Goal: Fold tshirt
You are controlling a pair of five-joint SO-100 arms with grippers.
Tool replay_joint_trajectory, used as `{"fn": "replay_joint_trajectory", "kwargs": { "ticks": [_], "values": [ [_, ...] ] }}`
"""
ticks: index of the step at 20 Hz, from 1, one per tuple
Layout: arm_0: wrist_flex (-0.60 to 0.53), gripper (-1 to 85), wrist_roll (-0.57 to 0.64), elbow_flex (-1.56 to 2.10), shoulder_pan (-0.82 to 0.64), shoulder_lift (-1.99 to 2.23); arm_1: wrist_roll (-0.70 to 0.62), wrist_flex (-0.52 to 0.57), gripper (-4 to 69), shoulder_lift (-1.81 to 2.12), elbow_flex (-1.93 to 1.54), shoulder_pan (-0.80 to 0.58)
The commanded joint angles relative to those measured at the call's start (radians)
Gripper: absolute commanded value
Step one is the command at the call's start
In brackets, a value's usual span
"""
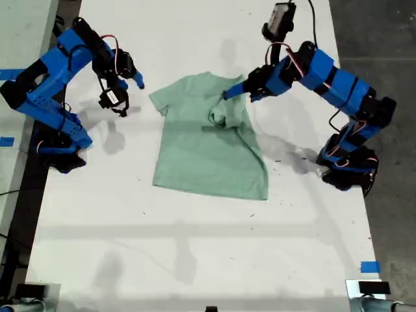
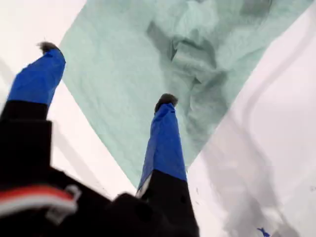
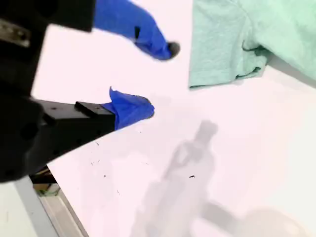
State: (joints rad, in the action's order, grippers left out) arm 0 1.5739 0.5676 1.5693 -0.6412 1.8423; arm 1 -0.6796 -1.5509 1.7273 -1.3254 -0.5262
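Tshirt [image 1: 208, 140] sleeve bunched, first wrist view shows creases [image 2: 197, 54]

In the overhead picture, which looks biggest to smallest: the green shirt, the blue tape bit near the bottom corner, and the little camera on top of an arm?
1. The tshirt, by far the largest.
2. The camera on my first arm.
3. The blue tape, slightly smaller; the camera sits nearer the lens, so that gap is unsure.

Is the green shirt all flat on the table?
No, the tshirt has one sleeve bunched up and flipped onto its middle beside my first claw.
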Motion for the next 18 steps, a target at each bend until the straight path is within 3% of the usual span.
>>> {"fn": "replay_joint_trajectory", "kwargs": {
  "ticks": [1, 5, 18],
  "values": [
    [0.011, 33.6, 0.031, -0.129, 0.034, -0.048, 0.044, 0.026, 33.1, 0.150, -0.107, 0.046],
    [0.017, 32.8, 0.060, -0.230, 0.026, -0.189, 0.083, 0.061, 32.9, 0.259, -0.232, 0.067],
    [-0.262, 32.7, 0.158, -0.244, -0.117, -0.658, 0.167, 0.081, 32.3, 0.486, -0.425, 0.146]
  ]
}}
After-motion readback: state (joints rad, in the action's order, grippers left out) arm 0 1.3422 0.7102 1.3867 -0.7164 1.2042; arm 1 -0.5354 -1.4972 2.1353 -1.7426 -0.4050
